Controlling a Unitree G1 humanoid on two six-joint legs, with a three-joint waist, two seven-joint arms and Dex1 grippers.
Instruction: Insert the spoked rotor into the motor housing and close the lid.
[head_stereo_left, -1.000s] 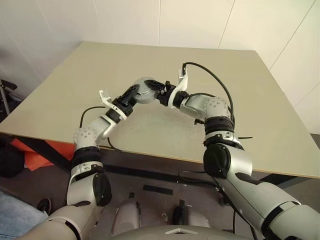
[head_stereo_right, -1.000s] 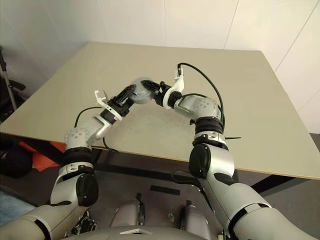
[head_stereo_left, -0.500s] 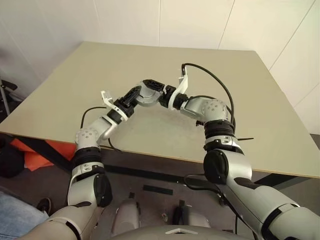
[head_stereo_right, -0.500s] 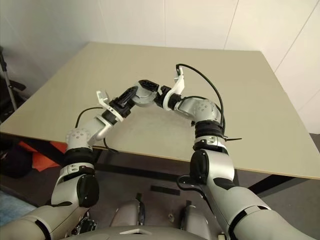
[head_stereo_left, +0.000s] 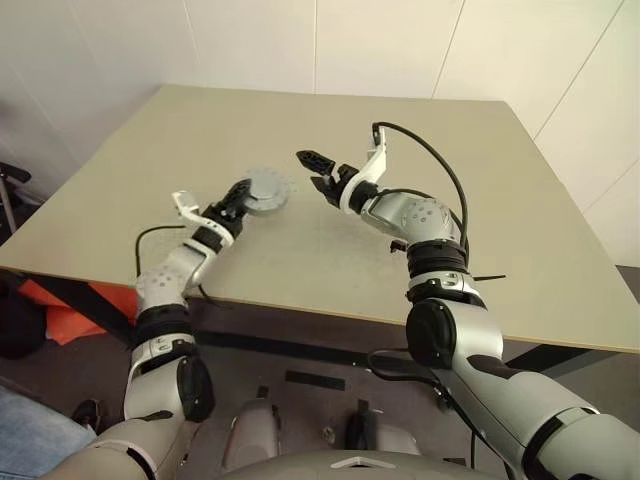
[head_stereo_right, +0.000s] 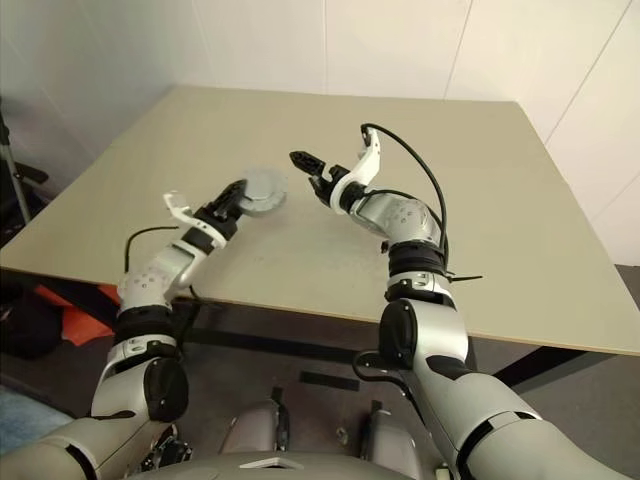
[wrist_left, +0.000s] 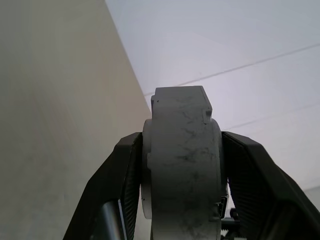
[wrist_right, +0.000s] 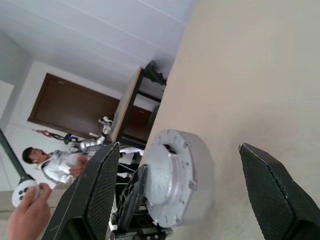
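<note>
Left wrist view, go: what have you got?

— My left claw (head_stereo_left: 243, 196) is pinching the motor housing (wrist_left: 182, 175) on edge, one black finger (wrist_left: 117, 185) flat on each face. It's in the air, above the left part of the table (head_stereo_left: 400, 130).

— And the right side?

— My right claw (head_stereo_left: 313, 170) is spread wide and empty, near the housing and facing it, not touching. From there I see a closed silvery face.

— So what's the play?

— Setting it down, I reckon. Grip firm, because a round thing can roll out of flat fingers. Tip it level first, lower slowly, and let go once it's flat on the table. Right claw stays clear of its path.
</note>
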